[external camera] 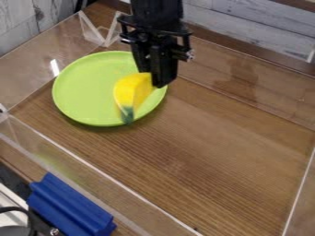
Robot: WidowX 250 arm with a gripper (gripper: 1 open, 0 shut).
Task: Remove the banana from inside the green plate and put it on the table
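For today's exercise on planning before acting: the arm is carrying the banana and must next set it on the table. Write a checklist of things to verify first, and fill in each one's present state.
1. Gripper shut on the banana: ok.
2. Banana lifted off the green plate: ok; it hangs from the fingers, lower tip down.
3. Banana past the plate's rim: not ok; it hangs over the plate's right edge.
4. Bare table available to the right of the plate: ok.
5. Blue object at the lower left is away from that spot: ok.
6. Firmness of the grip: cannot tell.
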